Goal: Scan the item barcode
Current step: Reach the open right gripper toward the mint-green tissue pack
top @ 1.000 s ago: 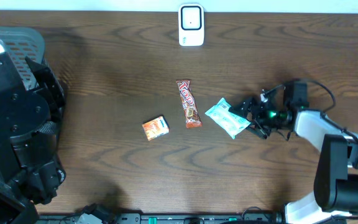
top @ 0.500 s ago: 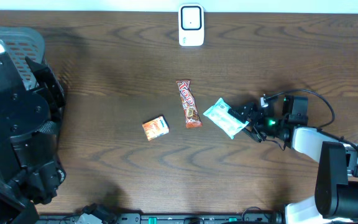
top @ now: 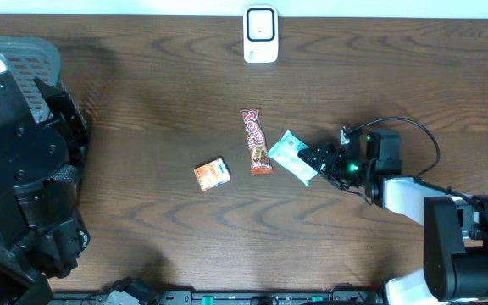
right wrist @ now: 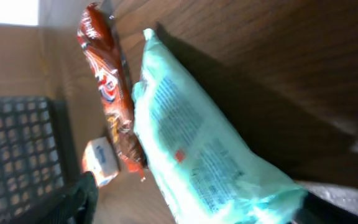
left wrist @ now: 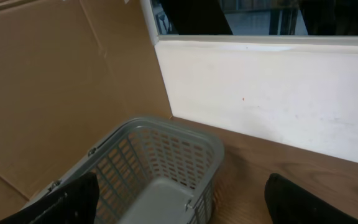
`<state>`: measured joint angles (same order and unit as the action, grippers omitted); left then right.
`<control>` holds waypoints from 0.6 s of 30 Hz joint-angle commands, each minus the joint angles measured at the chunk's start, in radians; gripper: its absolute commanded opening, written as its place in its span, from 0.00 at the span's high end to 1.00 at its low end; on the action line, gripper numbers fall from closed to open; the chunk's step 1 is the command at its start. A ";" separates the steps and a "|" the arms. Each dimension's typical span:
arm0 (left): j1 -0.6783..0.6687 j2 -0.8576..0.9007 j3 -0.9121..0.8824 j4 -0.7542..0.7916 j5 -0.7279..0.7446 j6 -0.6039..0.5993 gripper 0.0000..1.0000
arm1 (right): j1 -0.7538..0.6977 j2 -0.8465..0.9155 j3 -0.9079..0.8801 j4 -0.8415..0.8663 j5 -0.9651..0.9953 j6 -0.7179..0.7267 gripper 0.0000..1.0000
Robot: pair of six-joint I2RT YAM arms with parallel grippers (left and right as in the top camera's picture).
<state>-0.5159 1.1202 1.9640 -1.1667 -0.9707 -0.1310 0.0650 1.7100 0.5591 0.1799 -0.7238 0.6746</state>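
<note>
Mint-green packet (top: 286, 156) lies flat at mid-table, centre of the overhead frame. Its long axis runs from upper left to lower right, and its upper-left end sits just beside the red candy bar (top: 257, 141). My right gripper (top: 318, 159) sits at the packet's lower-right end with its 2 fingers spread to either side, not clamped. That arm reaches in low from the lower right. An orange box (top: 212, 174) lies further left. My left gripper (left wrist: 179, 205) hangs released above the grey basket (left wrist: 166, 134).
</note>
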 commanded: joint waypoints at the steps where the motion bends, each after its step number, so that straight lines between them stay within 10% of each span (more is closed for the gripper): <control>1: 0.004 -0.003 0.000 0.000 -0.006 -0.005 0.14 | 0.056 0.186 -0.118 -0.064 0.435 0.027 0.32; 10: 0.004 -0.004 0.000 0.000 -0.006 -0.005 0.15 | 0.058 0.316 -0.115 0.084 0.401 0.003 0.97; 18: 0.004 -0.003 0.000 0.000 -0.006 -0.005 0.15 | 0.053 0.283 -0.114 0.118 0.311 -0.065 0.99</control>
<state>-0.5159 1.1202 1.9640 -1.1667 -0.9707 -0.1310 0.1028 1.8538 0.5552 0.3965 -0.6964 0.6830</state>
